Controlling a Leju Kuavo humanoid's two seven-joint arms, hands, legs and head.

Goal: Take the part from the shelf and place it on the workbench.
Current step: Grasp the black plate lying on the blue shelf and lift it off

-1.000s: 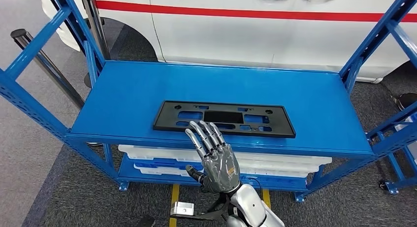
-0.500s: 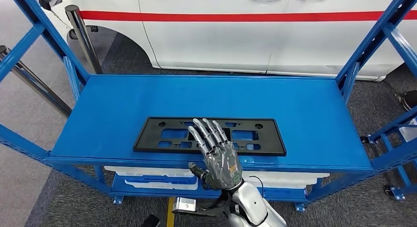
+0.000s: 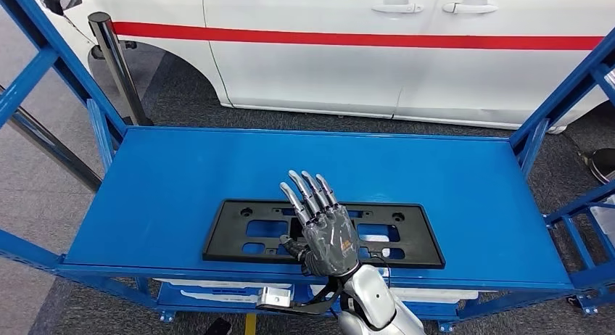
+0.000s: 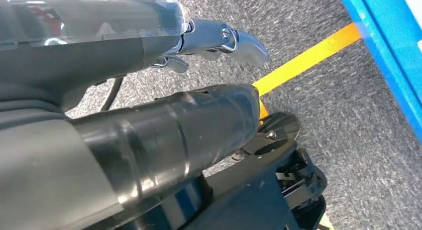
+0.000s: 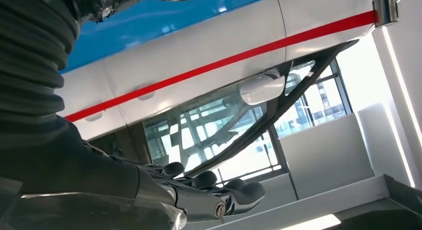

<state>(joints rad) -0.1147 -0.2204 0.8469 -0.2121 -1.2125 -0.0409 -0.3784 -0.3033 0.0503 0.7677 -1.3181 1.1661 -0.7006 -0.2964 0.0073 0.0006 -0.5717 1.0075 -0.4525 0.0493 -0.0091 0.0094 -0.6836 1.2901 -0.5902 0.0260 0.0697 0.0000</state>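
One flat black plate [image 3: 323, 233], full of cut-outs, lies on the top level of the blue shelf [image 3: 181, 175], close to the front edge and well inside both ends. The right robot hand [image 3: 319, 222] is raised over its middle with the fingers spread and straight, holding nothing; from the head view I cannot tell whether it touches the plate or hangs above it. The left robot hand [image 4: 149, 105] hangs low beside the shelf, over grey carpet and a yellow floor line [image 4: 303, 60]; its thumb and one finger show, nothing is seen in it, but whether it is spread or curled cannot be told.

The main risk, as I judge it, is the grip. The plate is thin and lies flush on the shelf, so fingers may slide over it and push it back rather than get under it. Taken at the middle by a single robot hand, a long plate could tip and slip out. When lifted and swung round, its ends might catch the slanted blue braces [image 3: 558, 88] or bump the white van [image 3: 348, 67] just behind.
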